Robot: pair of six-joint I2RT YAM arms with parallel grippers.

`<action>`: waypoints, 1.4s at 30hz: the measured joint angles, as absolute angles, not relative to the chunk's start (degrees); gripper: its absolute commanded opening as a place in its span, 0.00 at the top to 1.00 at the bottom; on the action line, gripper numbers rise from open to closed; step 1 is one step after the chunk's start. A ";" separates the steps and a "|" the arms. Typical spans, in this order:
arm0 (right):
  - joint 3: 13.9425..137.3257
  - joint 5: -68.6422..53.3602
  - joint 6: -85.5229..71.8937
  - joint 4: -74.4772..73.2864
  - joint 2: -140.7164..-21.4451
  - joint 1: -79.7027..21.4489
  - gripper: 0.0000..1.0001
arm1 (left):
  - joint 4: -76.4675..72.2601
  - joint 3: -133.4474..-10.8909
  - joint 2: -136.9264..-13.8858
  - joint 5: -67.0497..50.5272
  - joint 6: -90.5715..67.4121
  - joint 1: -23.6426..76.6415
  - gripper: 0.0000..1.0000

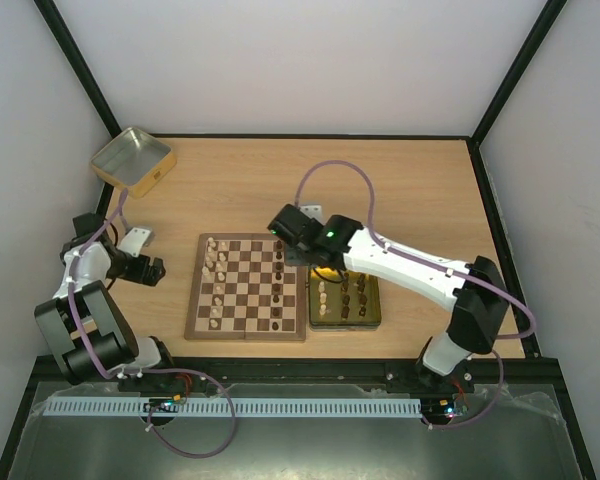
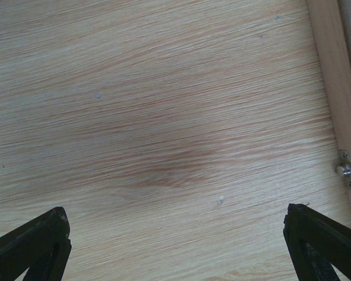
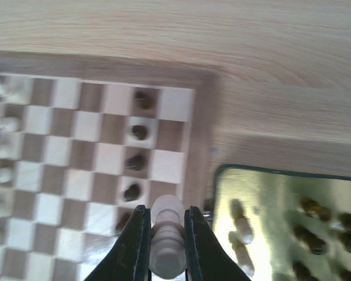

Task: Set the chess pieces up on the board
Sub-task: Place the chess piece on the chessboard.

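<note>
Tabletop (image 1: pixel 400 180) carries the board (image 1: pixel 246 287) at centre, pale pieces (image 1: pixel 213 280) along its 9 o'clock side, dark pieces (image 1: pixel 280 285) nearer 3 o'clock. I see the gold tin (image 1: pixel 379 310) just beside it at 3 o'clock. Left jaws gape wide; right jaws clamp one pale piece (image 3: pixel 167 246) over that rim.

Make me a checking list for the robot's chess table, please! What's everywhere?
Surface: pale wood-grain table.
Job's things: board with pale pieces along its left side and dark pieces in a column near its right; more pieces sit in the yellow tin beside it.
Clutter: open gold tin at the far left corner.
Fingers: left fingers open over bare table; right fingers shut on a pale piece.
Cables: purple cable loops above the right arm.
Surroundings: white walls, black frame.
</note>
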State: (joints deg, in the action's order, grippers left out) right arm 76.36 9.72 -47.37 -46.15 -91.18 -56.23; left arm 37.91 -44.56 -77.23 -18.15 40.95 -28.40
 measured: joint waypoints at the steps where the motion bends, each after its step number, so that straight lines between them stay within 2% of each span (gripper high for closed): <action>1: 78.17 9.74 -47.48 -46.48 -91.85 -57.34 0.98 | 37.89 -44.56 -77.23 -18.20 41.01 -28.67 0.01; 10: 98.91 8.62 -47.13 -48.66 -107.98 -66.17 0.98 | 37.91 -44.56 -77.32 -19.44 41.50 -31.29 0.01; 20: 118.41 4.99 -44.88 -51.05 -125.86 -69.95 0.98 | 37.93 -44.56 -77.62 -20.53 42.92 -35.14 0.01; 42: 129.29 -1.30 -43.70 -52.49 -136.94 -71.66 0.97 | 38.94 -44.97 -81.47 -24.01 46.17 -38.92 0.01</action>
State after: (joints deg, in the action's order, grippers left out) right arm 129.29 -1.30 -43.70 -52.49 -136.94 -71.66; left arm 38.94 -44.97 -81.47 -24.01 46.17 -38.92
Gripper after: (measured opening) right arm 0.074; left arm 0.990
